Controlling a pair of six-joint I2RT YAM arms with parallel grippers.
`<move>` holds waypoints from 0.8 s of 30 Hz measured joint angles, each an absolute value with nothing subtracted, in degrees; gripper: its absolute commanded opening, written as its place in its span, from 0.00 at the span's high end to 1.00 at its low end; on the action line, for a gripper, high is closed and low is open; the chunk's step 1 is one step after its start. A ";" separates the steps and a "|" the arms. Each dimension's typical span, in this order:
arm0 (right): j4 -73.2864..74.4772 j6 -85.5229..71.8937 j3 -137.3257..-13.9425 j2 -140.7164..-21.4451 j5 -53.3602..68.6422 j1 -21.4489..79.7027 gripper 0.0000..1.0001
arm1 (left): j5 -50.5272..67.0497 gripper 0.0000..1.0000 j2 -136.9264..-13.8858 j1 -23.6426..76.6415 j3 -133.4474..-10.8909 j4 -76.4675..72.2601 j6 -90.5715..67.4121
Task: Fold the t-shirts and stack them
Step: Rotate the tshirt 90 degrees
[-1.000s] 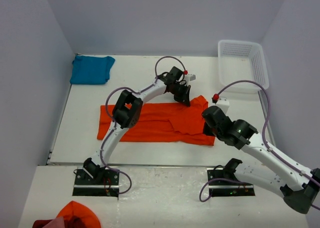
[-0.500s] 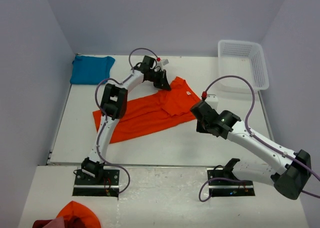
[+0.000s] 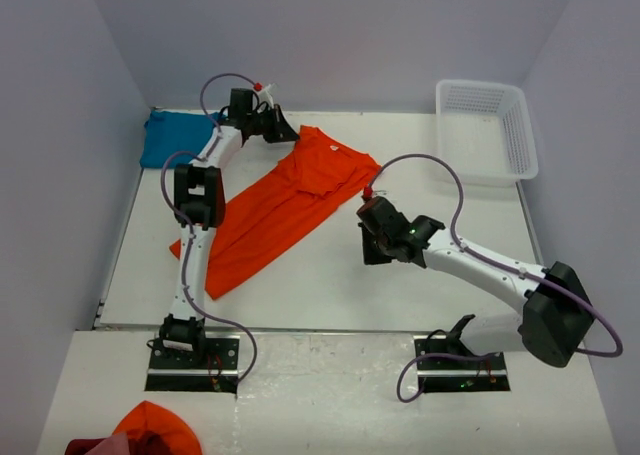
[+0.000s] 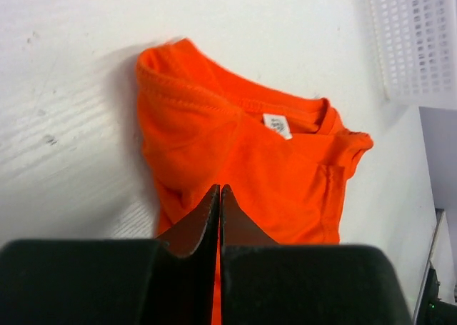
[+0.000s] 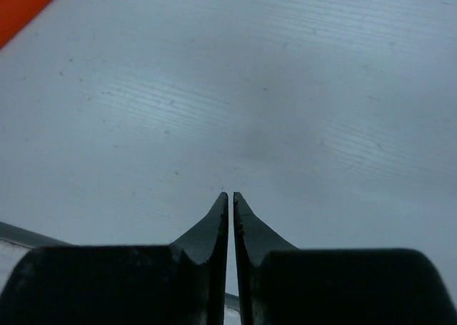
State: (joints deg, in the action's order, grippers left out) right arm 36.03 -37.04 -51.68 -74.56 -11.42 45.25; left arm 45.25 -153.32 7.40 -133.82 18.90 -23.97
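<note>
While my L gripper [image 4: 218, 191] sits clamped on the orange t-shirt [image 3: 265, 215], stretched diag. across the table [image 3: 400, 145] w/ collar at far end, my R gripper [image 5: 230, 196] hovers pinched together, empty, just above bare tabletop. Teal t-shirt [image 3: 178, 141] lies in far-left corner.

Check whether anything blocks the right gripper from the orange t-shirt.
Nothing visible does. Only bare table lies between the right gripper and the orange t-shirt, whose edge shows in the top-left corner of the right wrist view.

no readable text, neck label [image 4: 277, 126] illegible
</note>
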 measured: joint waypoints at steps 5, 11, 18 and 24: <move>31.27 -32.40 -53.41 -80.73 -2.42 45.93 0.54 | 45.63 1.00 -150.10 7.62 -133.12 16.99 -25.96; 31.42 -28.08 -69.93 -94.70 6.20 46.11 0.88 | 42.76 0.93 -136.25 7.64 -124.84 20.27 -24.18; 27.16 -28.05 -87.24 -107.70 22.83 46.57 1.00 | 27.88 1.00 -117.32 7.88 -114.08 25.87 -23.81; 27.97 -27.73 -105.25 -124.09 32.05 48.90 1.00 | 14.87 1.00 -107.68 7.88 -98.94 30.92 -24.80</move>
State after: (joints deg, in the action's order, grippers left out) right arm 27.97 -27.73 -105.25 -124.09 32.05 48.90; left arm 14.87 -107.68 7.88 -98.94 30.92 -24.80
